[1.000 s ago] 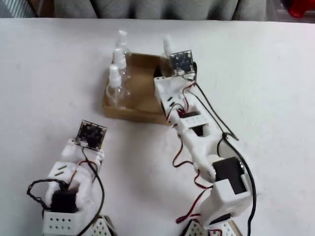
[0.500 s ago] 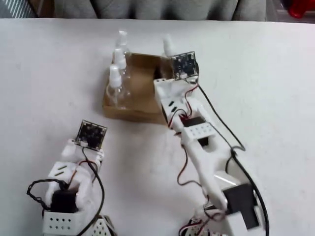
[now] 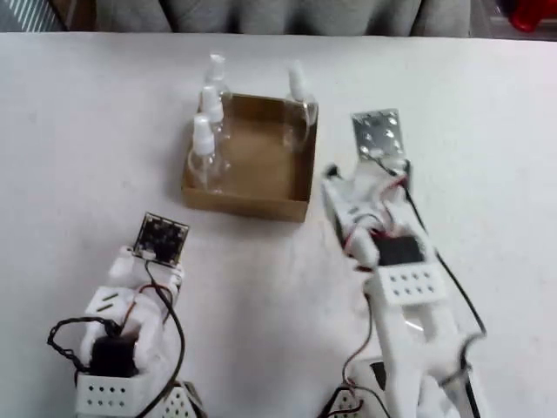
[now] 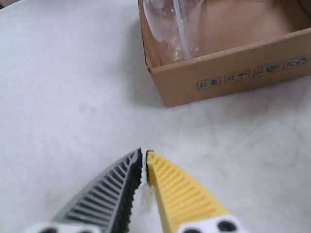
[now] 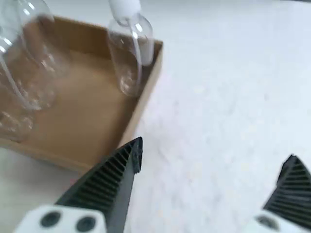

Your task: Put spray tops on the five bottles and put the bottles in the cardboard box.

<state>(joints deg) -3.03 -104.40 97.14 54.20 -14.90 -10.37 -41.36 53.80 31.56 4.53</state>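
The cardboard box (image 3: 252, 178) sits mid-table with clear spray-topped bottles standing in it. Three line its left wall (image 3: 204, 148), and one stands in the far right corner (image 3: 298, 103). My right gripper (image 5: 214, 162) hangs open over bare table just right of the box, holding nothing. That corner bottle (image 5: 130, 53) and the box (image 5: 92, 111) lie ahead of it. My left gripper (image 4: 145, 155) is shut and empty, low over the table, a short way from the box's near left corner (image 4: 160, 82). A bottle's base (image 4: 170, 29) shows inside that corner.
The white table (image 3: 470, 104) stretches open to the right and left of the box. The left arm (image 3: 122, 322) rests folded at the near left edge, and the right arm (image 3: 392, 252) reaches up from the near right.
The right arm has drawn back from over the box's far right corner to the table right of it. The bottle there stays standing. The left arm has not moved.
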